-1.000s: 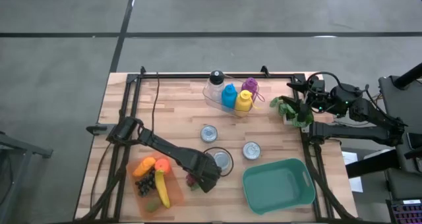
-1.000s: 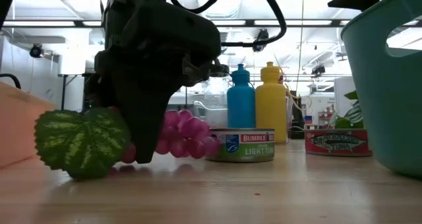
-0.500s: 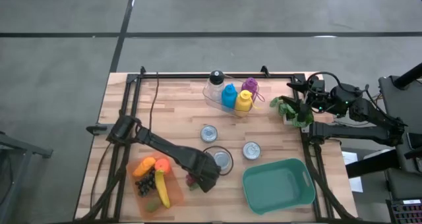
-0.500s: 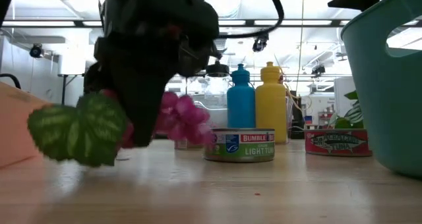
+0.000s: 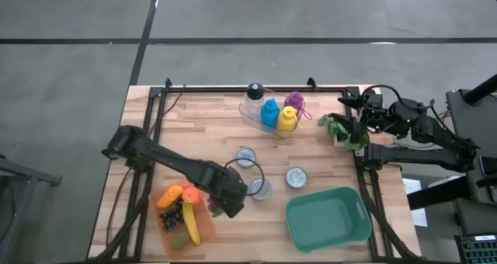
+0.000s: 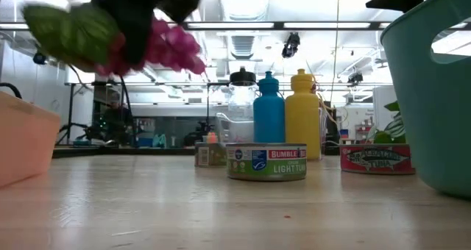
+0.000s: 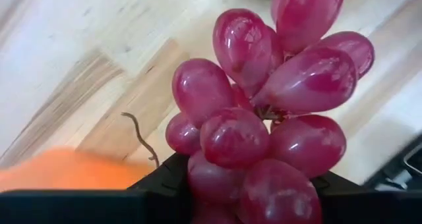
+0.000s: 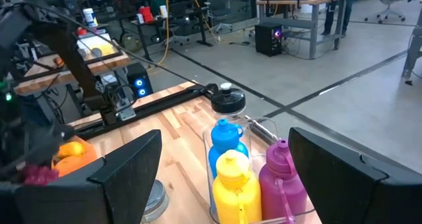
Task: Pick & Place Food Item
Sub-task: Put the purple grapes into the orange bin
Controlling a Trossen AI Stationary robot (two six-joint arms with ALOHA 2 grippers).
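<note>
Left gripper [image 5: 220, 203] clamped the red grapes [image 7: 264, 118] — stem end hidden between the fingers, cluster's long axis pointing away from the wrist. Low view showed them clear of the table [image 6: 221, 206] — high view barely did. Right gripper [image 5: 349, 130] waited at the table's right edge, fingers spread wide.

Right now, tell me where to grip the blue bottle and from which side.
Grip the blue bottle by its neck, from straight above: it stands upright, packed between the jar and the yellow bottle, so its sides are likely blocked.

You are in a lab or workshop; the wooden table [image 5: 202, 140] stands on a grey concrete floor [image 5: 70, 78]; beyond it you see workbenches [image 8: 297, 0], a lit computer tower [image 8: 270, 36], cables and ceiling strip lights [image 6: 243, 26].
</note>
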